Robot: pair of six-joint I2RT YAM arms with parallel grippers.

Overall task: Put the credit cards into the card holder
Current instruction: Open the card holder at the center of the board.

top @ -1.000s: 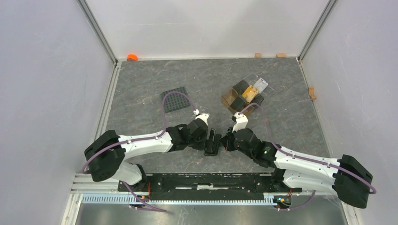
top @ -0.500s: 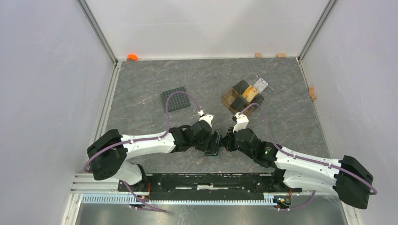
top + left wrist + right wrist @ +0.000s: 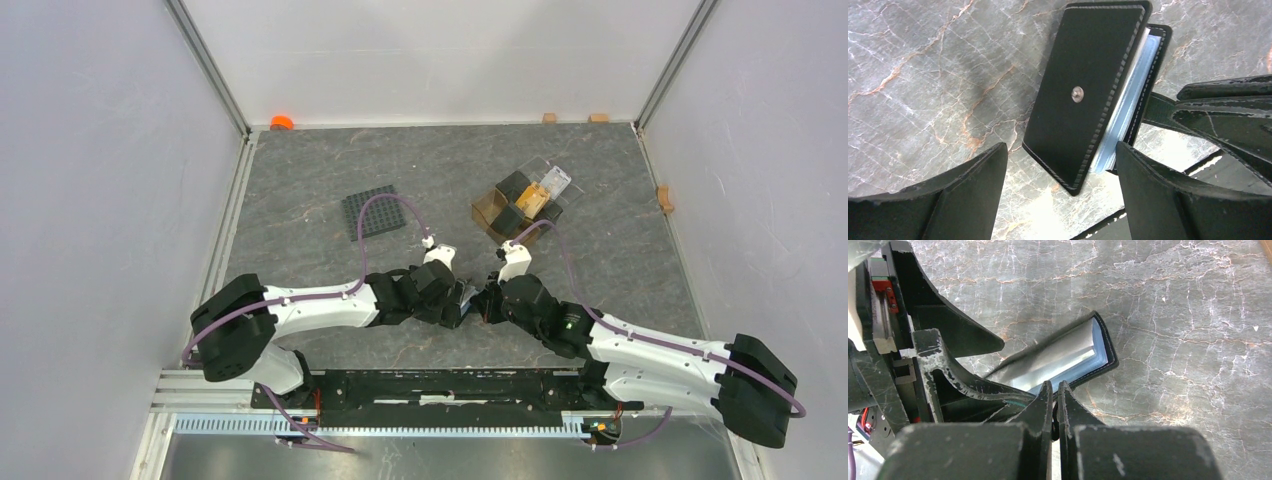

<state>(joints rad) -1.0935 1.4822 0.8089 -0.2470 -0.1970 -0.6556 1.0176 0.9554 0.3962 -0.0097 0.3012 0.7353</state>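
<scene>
The card holder (image 3: 1083,90) is a black wallet with a metal snap stud. It stands slightly ajar, showing pale blue sleeves (image 3: 1128,112). My left gripper (image 3: 1060,150) is open, its fingers on either side of the holder's near corner without touching it. My right gripper (image 3: 1054,390) is shut on the holder's strap tab, with the holder's pale inside (image 3: 1068,357) just beyond its tips. In the top view both grippers, left (image 3: 456,300) and right (image 3: 482,303), meet at the table's near middle and hide most of the holder. The credit cards (image 3: 534,198) lie far right, tan-orange and whitish.
A brown translucent compartment box (image 3: 497,212) and a clear tray (image 3: 556,180) sit together at the back right. A black gridded mat (image 3: 373,210) lies back left. An orange object (image 3: 282,122) and small wooden blocks (image 3: 549,117) line the far edge.
My left gripper has stayed at the card holder, and still straddles it. The right gripper has kept its hold on the strap.
</scene>
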